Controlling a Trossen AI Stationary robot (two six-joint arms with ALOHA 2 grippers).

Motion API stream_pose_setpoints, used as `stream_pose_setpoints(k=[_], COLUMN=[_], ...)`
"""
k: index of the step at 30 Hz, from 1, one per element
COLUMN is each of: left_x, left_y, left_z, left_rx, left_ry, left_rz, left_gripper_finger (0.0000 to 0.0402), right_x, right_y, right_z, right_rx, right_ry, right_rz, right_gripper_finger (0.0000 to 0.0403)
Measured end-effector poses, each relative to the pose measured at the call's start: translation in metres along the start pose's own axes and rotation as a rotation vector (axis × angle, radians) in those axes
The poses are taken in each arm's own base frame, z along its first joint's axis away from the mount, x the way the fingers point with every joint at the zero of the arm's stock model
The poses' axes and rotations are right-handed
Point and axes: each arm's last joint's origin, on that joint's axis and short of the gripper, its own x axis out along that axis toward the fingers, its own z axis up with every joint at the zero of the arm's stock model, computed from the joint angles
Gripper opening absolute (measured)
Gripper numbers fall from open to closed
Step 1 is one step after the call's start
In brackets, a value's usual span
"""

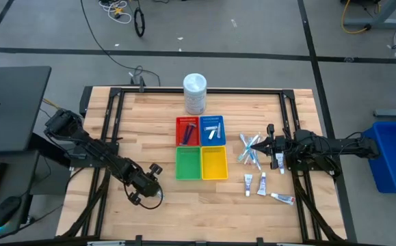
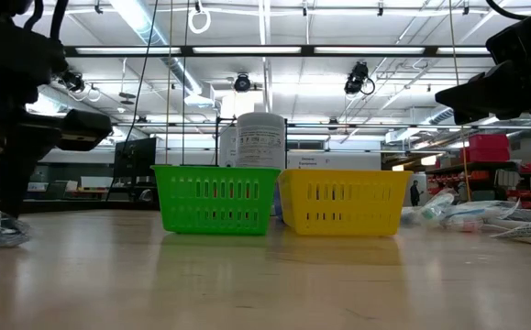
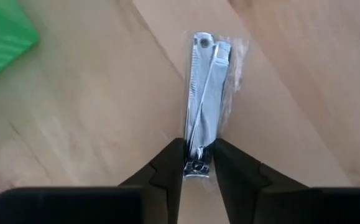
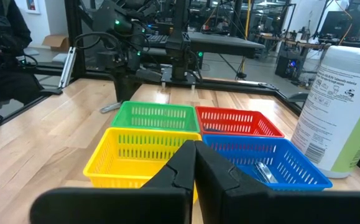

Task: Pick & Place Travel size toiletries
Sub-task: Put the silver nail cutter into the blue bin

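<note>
The left gripper (image 3: 199,163) is low over the table (image 1: 163,212) at about 7 o'clock from the four little baskets, and it is the one doing the work. In its own wrist view, its two dark fingers (image 3: 167,168) sit on each side of the near end of a shiny nail clipper (image 3: 203,102) in a clear wrapper, which lies flat on the wood. The fingers look like they touch the wrapper, but the clipper is not off the table yet, so I think this is the grabbing step, with the squeeze not done. Next the fingers need to pinch tight on that thin metal, then lift straight up and carry it to a basket; which basket it belongs in I cannot tell. The green basket (image 1: 188,164) and yellow basket (image 1: 214,163) are closest, and look empty. Behind them the red basket (image 1: 187,130) has a dark stick in it and the blue basket (image 1: 211,130) has small pale things. A tall white tub (image 1: 195,93) stands at 12 o'clock. At 3 o'clock the right gripper (image 1: 269,145) waits, clenched on nothing, well above a pile of toothbrushes (image 1: 249,149), with small white tubes (image 1: 256,183) at about 4 o'clock
</note>
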Motion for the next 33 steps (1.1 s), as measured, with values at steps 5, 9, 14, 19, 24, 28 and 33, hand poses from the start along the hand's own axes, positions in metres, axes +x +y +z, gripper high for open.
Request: stream_pose_setpoints(k=[5,9,14,19,24,28,33], left_x=[0.0,0.0,0.0,-0.0013,-0.0031,-0.0031,-0.0006], left_y=[-0.0003,-0.0004,-0.001,-0.0016,-0.0013,-0.0014,-0.0018], left_z=[0.0,0.0,0.0,0.0024,0.0065,0.0043,-0.0016], left_rx=[-0.001,-0.002,-0.027,-0.061,-0.078,-0.074,-0.069], left_ry=[0.0,0.0,0.0,-0.005,-0.017,0.005,0.025], left_rz=[-0.011,-0.015,-0.034,-0.044,-0.042,-0.042,-0.042], left_gripper_finger=[0.0129,0.0156,0.0179,0.0181,0.0175,0.0174,0.0173], right_x=[0.0,0.0,0.0,0.0,0.0,0.0,0.0], right_y=[0.0,0.0,0.0,0.0,0.0,0.0,0.0], right_z=[-0.0001,0.0,0.0,0.0,-0.0001,0.0001,0.0001], right_rx=[0.0,0.0,0.0,0.0,0.0,0.0,0.0], right_ry=[0.0,0.0,0.0,0.0,0.001,0.0,0.0], right_rz=[0.0,0.0,-0.001,0.0,0.0,0.0,0.0], right_gripper_finger=[0.0013,0.0014,0.0013,0.0013,0.0014,0.0013,0.0014])
